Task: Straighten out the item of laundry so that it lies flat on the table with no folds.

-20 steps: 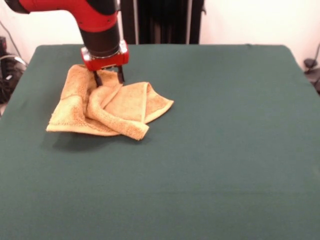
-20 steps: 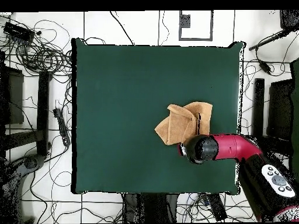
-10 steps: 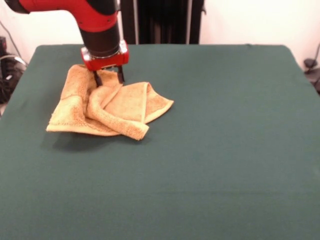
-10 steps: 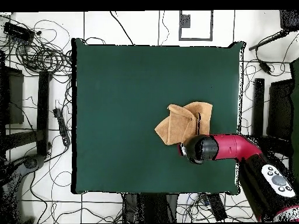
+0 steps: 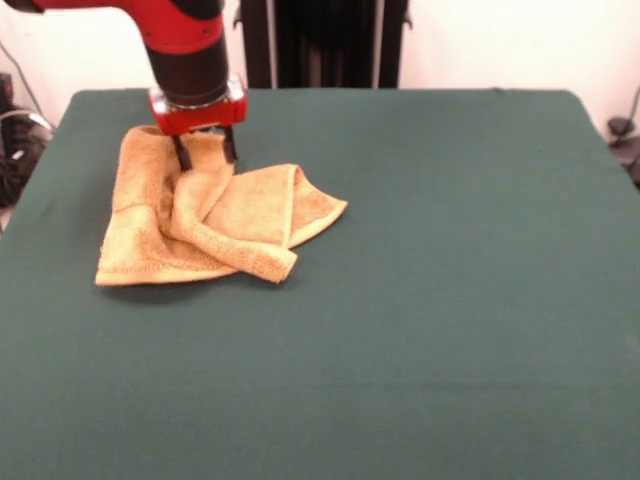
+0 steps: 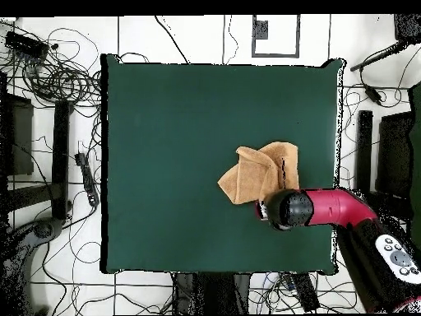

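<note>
The small golden-orange terry-cloth towel [image 5: 205,215] lies crumpled on the dark green cloth-covered tabletop [image 5: 430,300], toward the left and far part of the front view and well clear of the edges; in the overhead view it sits right of centre [image 6: 259,171]. It is not flat: a thick rolled fold runs diagonally across its middle to a blunt corner at the front, and a flap with a flat woven band lies over to the right. The red-and-black arm's tool [image 5: 203,153] stands at the towel's far edge, its two dark fingers [image 5: 182,154] set apart with a raised ridge of cloth between them; whether they pinch that ridge I cannot tell. Terry like this should be light, soft and limp, clinging a little to the cloth beneath, so it will drag and bunch rather than slide cleanly. The better hold is likely a free corner or hemmed edge, drawn outward to open the roll.
</note>
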Available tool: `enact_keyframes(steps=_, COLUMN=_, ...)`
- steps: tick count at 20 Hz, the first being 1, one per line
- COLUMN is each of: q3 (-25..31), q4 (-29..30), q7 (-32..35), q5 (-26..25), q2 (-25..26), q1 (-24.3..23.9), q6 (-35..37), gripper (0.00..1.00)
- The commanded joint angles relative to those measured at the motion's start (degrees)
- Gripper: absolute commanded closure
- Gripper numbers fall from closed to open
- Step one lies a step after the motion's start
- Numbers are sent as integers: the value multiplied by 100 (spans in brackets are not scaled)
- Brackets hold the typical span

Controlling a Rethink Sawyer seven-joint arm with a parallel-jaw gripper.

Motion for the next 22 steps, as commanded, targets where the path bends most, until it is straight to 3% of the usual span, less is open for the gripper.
enact_keyframes(steps=1, q3=689, q4=-149, q7=-1683, q5=147, q2=-568, q1=-11, q6=809, gripper=0)
enact_keyframes(steps=22, q3=728, q4=-346, q7=-1416, q5=-114, q2=-191, q1=-52, q6=424, gripper=0)
